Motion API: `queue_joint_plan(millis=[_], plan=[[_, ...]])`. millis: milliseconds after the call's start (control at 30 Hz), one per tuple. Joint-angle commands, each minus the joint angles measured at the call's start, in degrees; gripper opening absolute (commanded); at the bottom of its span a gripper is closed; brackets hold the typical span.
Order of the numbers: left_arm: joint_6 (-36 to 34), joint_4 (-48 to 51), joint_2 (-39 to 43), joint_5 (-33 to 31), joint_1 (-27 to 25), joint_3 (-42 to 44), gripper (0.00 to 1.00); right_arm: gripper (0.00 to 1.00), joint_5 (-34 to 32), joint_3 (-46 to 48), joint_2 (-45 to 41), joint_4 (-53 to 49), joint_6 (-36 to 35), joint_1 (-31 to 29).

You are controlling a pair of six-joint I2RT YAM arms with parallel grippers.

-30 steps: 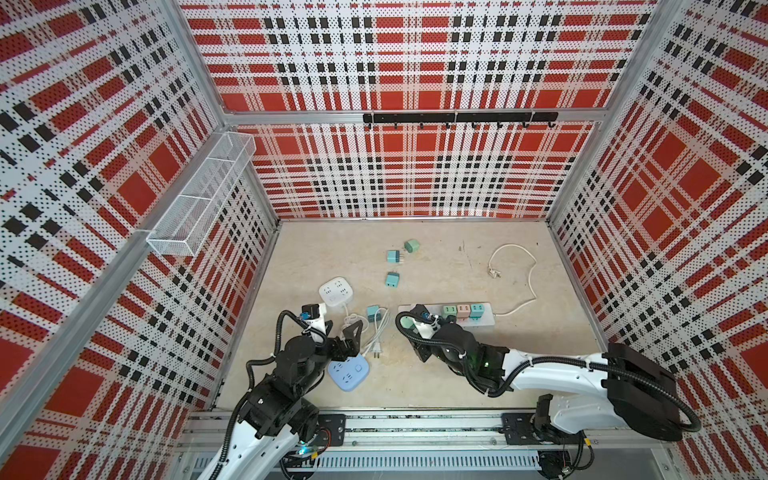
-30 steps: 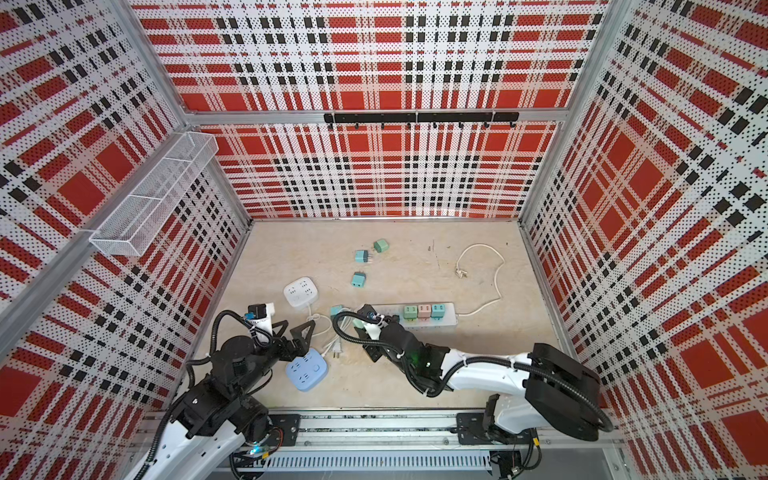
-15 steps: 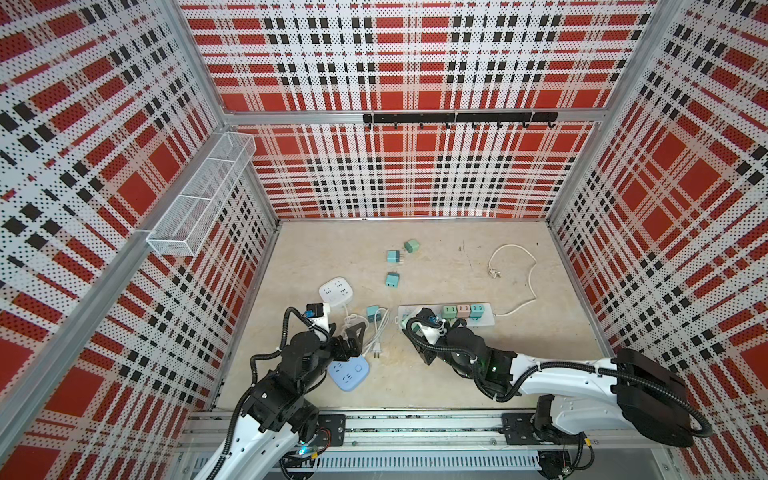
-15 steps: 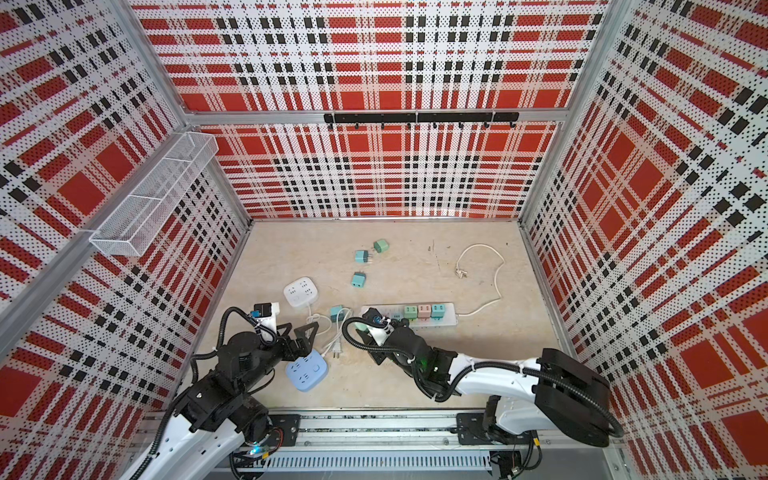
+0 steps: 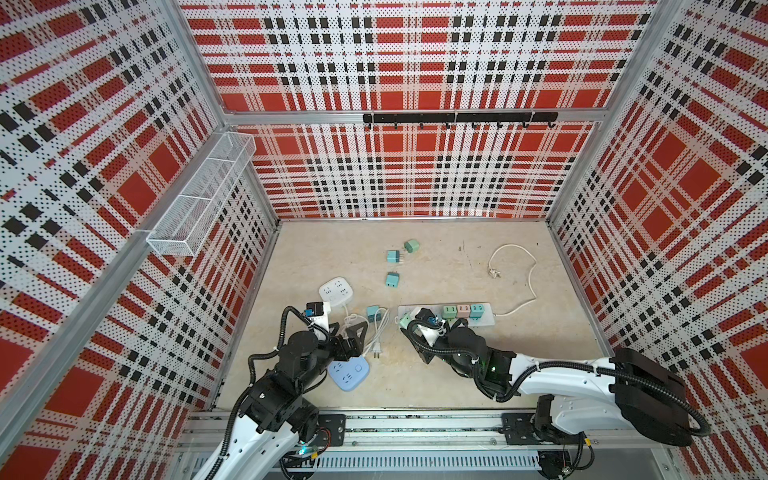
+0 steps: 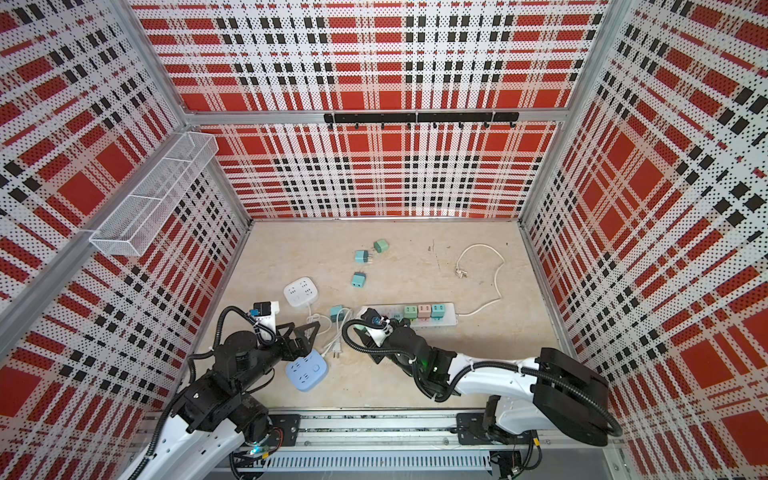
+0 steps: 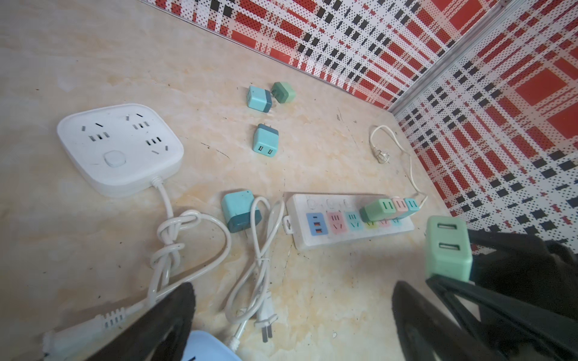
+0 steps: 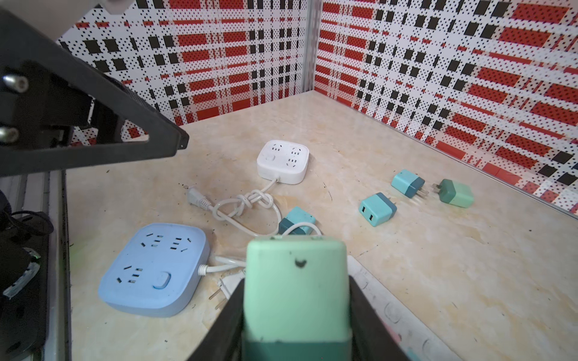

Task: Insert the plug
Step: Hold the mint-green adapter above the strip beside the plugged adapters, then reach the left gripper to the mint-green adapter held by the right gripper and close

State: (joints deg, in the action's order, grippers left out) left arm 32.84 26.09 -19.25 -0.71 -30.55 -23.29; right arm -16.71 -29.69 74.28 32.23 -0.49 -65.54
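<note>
Mint-green charger plug [image 8: 295,290], pinched between the narrowly set jaws of the right gripper [image 8: 297,315], is poised at the 9 o'clock end of the white power strip [image 5: 486,319], whose long axis runs 9 to 3 o'clock in both top views. The prongs are hidden and its USB face tilts upward. Free sockets appear to lie just toward 3 o'clock of the plug, short of three seated chargers [image 5: 463,311]. The left gripper [image 7: 294,287], spread wide and empty, hangs farther off at 9 o'clock, near a blue socket hub [image 5: 348,372].
</note>
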Motion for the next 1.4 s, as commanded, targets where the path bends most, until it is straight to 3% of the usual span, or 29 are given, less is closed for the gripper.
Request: queue_joint_plan(millis=[0, 100, 333, 500, 667, 900, 1133, 1367], plan=[[1.56, -3.66, -0.90, 2.95, 0.25, -2.05, 1.00, 0.03, -2.47, 2.84, -0.92, 5.96, -1.33, 0.06], [1.69, -8.82, -3.94, 7.31, 0.24, -2.00, 1.00, 0.00, -7.08, 5.59, -2.91, 7.29, -1.53, 0.06], [1.03, -19.35, -15.29, 16.11, -1.57, -4.47, 0.97, 0.00, -3.86, 14.36, -3.86, 25.96, -11.29, 0.06], [-4.11, -20.11, -20.38, 12.80, -9.51, -7.81, 0.96, 0.00, -5.28, 12.50, 1.52, 32.01, -18.78, 0.06], [-9.09, -20.15, -22.58, 7.39, -17.66, -10.55, 0.96, 0.00, -4.88, 9.18, 6.09, 34.69, -21.96, 0.06], [-9.82, -19.55, -21.70, 8.56, -18.43, -9.28, 0.96, 0.00, -1.10, 7.89, 9.05, 37.53, -24.15, 0.06], [-10.08, -21.18, -25.61, 11.03, -19.39, -10.65, 0.95, 0.00, 3.19, 7.63, 4.95, 33.73, -22.97, 0.06], [-10.09, -22.45, -29.30, 9.14, -19.82, -11.93, 0.94, 0.00, 5.90, 9.46, -1.33, 30.10, -22.23, -0.47]])
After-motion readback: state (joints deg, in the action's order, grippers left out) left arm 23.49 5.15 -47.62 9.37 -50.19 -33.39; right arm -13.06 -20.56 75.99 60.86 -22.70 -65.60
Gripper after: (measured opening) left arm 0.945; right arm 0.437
